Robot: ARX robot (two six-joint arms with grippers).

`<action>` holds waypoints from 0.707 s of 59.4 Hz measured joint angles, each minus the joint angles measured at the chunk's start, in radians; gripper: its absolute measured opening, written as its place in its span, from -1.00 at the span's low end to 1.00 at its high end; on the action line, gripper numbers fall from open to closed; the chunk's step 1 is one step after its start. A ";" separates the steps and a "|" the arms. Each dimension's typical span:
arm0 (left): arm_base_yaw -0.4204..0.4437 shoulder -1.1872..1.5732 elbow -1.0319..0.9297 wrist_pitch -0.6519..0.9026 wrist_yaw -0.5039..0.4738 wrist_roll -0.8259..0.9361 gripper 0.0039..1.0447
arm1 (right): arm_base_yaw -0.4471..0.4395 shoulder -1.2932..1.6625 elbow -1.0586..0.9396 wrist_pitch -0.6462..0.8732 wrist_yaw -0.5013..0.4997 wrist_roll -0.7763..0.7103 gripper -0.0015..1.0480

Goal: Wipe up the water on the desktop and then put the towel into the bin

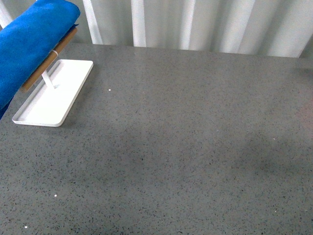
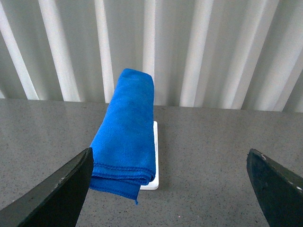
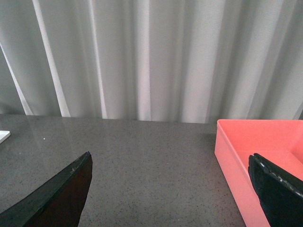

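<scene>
The towel (image 1: 34,44) sits in the upper left of the front view, folded thick and draped over a wooden bar (image 1: 49,61) that stands on a white tray (image 1: 51,103), so it is raised off the counter (image 1: 186,147). I judge it light, soft and floppy. It should compress under the pads rather than slip, but the layers could separate and trail if I pinch only the outer fold. I would take it at the hanging end low in the middle of the left wrist view, where the stitched edges are stacked (image 2: 127,132), and grip through all the layers at once. The left claw (image 2: 169,152) is released, its dark fingers spread wide at the lower corners of that frame, facing the towel squarely and well short of it, holding nothing. The right claw (image 3: 170,158) is likewise spread and empty, aimed over bare counter toward the curtain (image 3: 142,56), with the pink bin (image 3: 232,161) at the right of its frame. Neither arm shows in the front view, and I cannot make out any water clearly.
</scene>
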 joint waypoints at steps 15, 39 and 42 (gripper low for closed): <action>0.000 0.000 0.000 0.000 0.000 0.000 0.87 | 0.000 0.000 0.000 0.000 0.000 0.000 0.86; -0.226 0.328 0.290 -0.352 -0.130 -0.294 0.87 | 0.001 0.000 0.000 0.000 0.000 0.000 0.86; -0.259 0.393 0.356 -0.290 -0.132 -0.296 0.87 | 0.001 0.000 0.000 0.000 0.000 0.000 0.86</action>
